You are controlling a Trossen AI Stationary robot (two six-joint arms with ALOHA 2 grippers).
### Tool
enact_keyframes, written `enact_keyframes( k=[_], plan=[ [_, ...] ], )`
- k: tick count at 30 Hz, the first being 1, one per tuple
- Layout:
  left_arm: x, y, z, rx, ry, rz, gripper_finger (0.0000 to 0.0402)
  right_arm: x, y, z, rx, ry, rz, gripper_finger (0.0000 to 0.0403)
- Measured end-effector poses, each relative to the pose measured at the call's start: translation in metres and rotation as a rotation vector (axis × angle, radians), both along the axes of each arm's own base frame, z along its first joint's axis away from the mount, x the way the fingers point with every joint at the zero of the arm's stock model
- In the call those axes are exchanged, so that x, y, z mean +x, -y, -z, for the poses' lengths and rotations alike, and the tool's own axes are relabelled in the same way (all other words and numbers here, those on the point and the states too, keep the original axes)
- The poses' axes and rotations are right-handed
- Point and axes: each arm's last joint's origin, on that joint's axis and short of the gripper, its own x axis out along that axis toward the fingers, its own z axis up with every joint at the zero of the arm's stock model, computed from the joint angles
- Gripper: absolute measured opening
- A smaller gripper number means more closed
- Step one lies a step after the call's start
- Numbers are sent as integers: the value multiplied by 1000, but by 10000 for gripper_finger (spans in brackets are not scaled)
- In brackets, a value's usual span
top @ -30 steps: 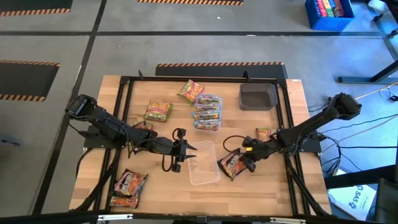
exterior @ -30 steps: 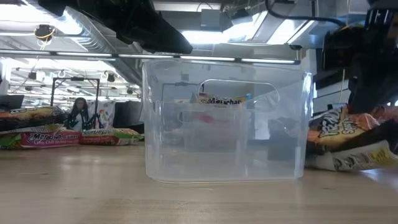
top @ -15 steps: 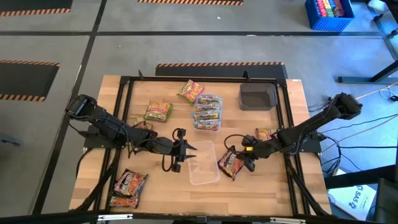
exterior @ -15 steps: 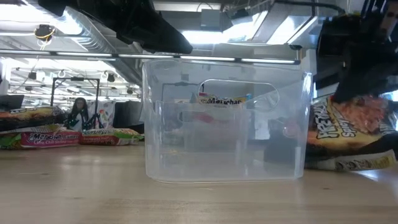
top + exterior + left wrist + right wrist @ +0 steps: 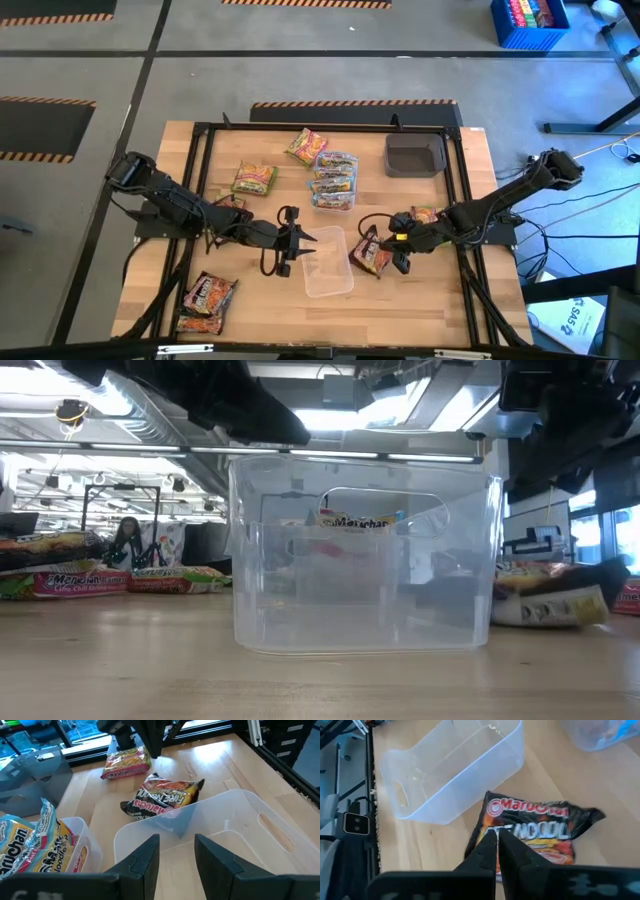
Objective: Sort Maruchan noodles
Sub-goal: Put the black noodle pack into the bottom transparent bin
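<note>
Maroon packet (image 5: 369, 253) shifted toward clear tub (image 5: 327, 272), right gripper (image 5: 399, 240) closed empty, left gripper (image 5: 291, 241) parted, wooden table (image 5: 420, 300)

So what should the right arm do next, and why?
Probably open the right gripper and come down on the dark packet. Its fingers are shut above the packet, which lies on the table beside the empty tub.
</note>
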Motion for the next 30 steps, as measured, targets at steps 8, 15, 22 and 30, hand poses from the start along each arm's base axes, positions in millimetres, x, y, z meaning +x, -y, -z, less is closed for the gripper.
enact_keyframes(
  k=[8, 15, 22, 30],
  plan=[
    [3, 1, -1, -12, 34, -1, 117, 2, 6, 4, -33, -27, 56, 7],
    [40, 9, 0, -37, 19, 2, 117, -8, 26, 19, -124, -233, 173, 110],
    [106, 6, 1, -138, -120, -33, 117, -11, 31, 23, -138, -294, 157, 210],
    [164, -4, 11, -240, -236, -30, 117, -13, 31, 24, -169, -313, 112, 217]
  ],
)
